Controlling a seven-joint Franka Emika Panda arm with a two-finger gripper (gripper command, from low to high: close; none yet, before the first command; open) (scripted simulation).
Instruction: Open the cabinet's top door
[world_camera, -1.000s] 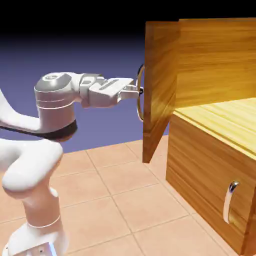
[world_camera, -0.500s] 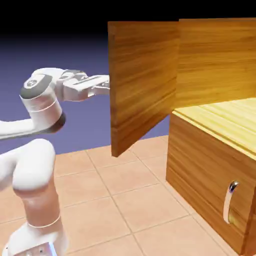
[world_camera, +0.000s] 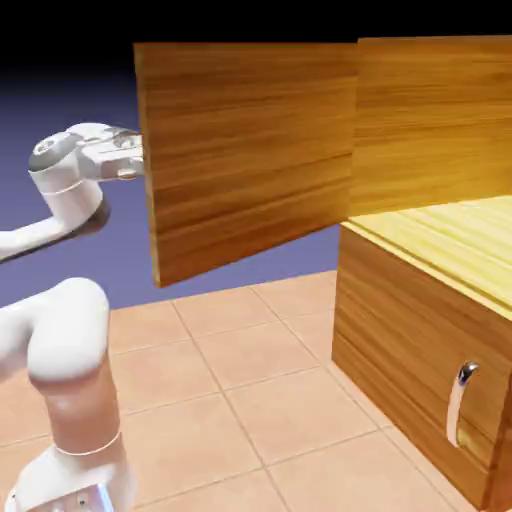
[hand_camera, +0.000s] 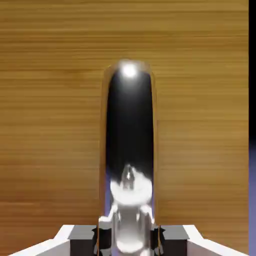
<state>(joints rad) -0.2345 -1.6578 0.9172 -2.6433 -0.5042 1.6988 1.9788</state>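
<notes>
The cabinet of golden-brown wood fills the exterior view's right. Its top door stands swung far out toward the left, its inner face toward the camera. The door's edge hides my fingers in that view; only the white hand shows beside it. In the hand view the long silver handle runs up from between my fingertips against the wood. My gripper is shut on that handle, with a dark finger pressed to each side.
Below the open door lies the cabinet's lower section with a light wood top and a lower panel carrying a short silver handle. Tan floor tiles spread between my base and the cabinet. My arm's elbow stands at lower left.
The top door has swung much further open, its free edge sweeping left across the exterior view. My hand has drawn back left with the handle, its fingers now hidden behind the door.
</notes>
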